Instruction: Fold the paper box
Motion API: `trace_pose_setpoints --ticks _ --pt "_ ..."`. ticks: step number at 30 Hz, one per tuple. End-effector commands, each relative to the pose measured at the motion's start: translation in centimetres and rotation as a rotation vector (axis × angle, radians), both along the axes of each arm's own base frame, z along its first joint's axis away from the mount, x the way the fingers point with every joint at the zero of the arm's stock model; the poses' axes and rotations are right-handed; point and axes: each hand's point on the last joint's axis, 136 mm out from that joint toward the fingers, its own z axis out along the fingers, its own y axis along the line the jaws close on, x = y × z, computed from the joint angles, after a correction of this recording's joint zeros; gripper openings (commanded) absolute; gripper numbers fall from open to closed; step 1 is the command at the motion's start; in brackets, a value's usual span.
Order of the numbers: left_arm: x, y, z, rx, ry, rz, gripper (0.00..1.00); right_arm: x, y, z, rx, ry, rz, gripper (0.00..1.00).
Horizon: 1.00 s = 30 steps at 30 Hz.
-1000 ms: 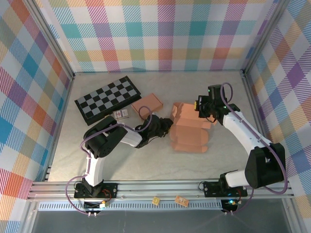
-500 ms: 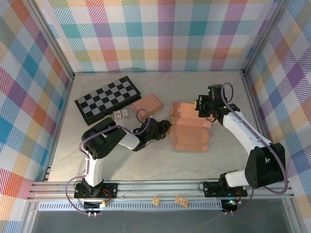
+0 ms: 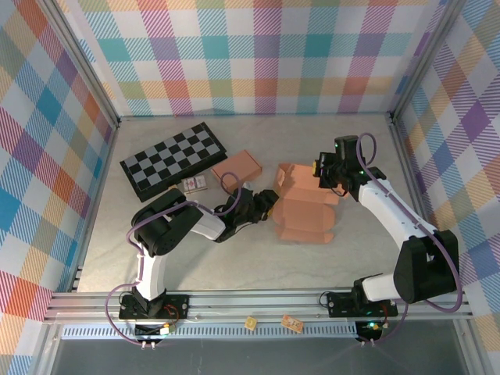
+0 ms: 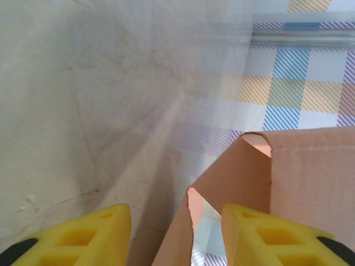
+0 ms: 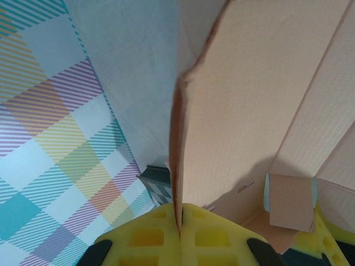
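The paper box (image 3: 306, 209) is a tan cardboard blank, partly raised, lying mid-table. My left gripper (image 3: 270, 205) sits at its left edge. In the left wrist view this gripper (image 4: 176, 237) is open, and a box flap (image 4: 191, 224) stands edge-on between the yellow fingers (image 4: 77, 238) with a gap on each side. My right gripper (image 3: 319, 176) is at the box's far right corner. In the right wrist view it (image 5: 178, 224) is shut on the edge of an upright box panel (image 5: 249, 105).
A black-and-white chessboard (image 3: 173, 160) lies at the back left. A small closed tan box (image 3: 237, 166) and a little card packet (image 3: 193, 184) lie beside it. Plaid walls close in three sides. Two small tags (image 3: 293, 321) rest on the front rail.
My left gripper's fingers have spread apart and let go of the box's left flap. The right gripper has stayed shut on its panel, and the box has barely shifted.
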Motion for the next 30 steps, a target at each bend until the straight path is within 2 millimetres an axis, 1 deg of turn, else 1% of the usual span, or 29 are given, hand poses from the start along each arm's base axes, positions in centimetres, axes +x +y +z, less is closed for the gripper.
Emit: trace_pose_setpoints --ticks 1,3,5,8,12,19,24,25,27,30 --pt "0.2 -1.4 1.9 -0.044 -0.068 -0.046 0.47 0.2 0.1 -0.2 0.026 0.003 -0.008 0.0" --pt "0.2 -1.5 1.7 -0.042 -0.061 -0.054 0.46 0.3 0.2 -0.4 0.027 0.007 -0.004 0.0" --pt "0.1 -1.6 1.9 -0.043 -0.061 -0.058 0.46 0.3 0.2 -0.4 0.025 0.004 0.001 0.0" --pt "0.0 -0.7 1.7 -0.016 -0.041 -0.041 0.47 0.3 0.2 -0.6 0.014 -0.005 0.015 0.0" --pt "-1.1 1.9 0.3 0.099 0.053 -0.032 0.49 1.1 1.1 -0.8 0.011 -0.063 0.081 0.0" --pt "-4.4 6.2 -1.3 0.291 0.192 -0.095 0.5 2.7 3.4 -0.3 -0.011 -0.182 0.196 0.0" --pt "-6.7 9.4 -2.4 0.461 0.293 -0.108 0.5 3.2 5.1 -0.9 -0.003 -0.214 0.26 0.0" --pt "-6.8 10.1 -2.2 0.488 0.286 -0.106 0.5 3.1 5.6 -1.1 0.0 -0.216 0.276 0.0" --pt "-6.5 11.2 -1.1 0.523 0.255 -0.081 0.5 3.1 6.3 -1.6 0.004 -0.22 0.299 0.0" --pt "-5.3 12.8 0.6 0.53 0.213 -0.044 0.48 2.9 7.2 -1.8 -0.005 -0.255 0.349 0.0"
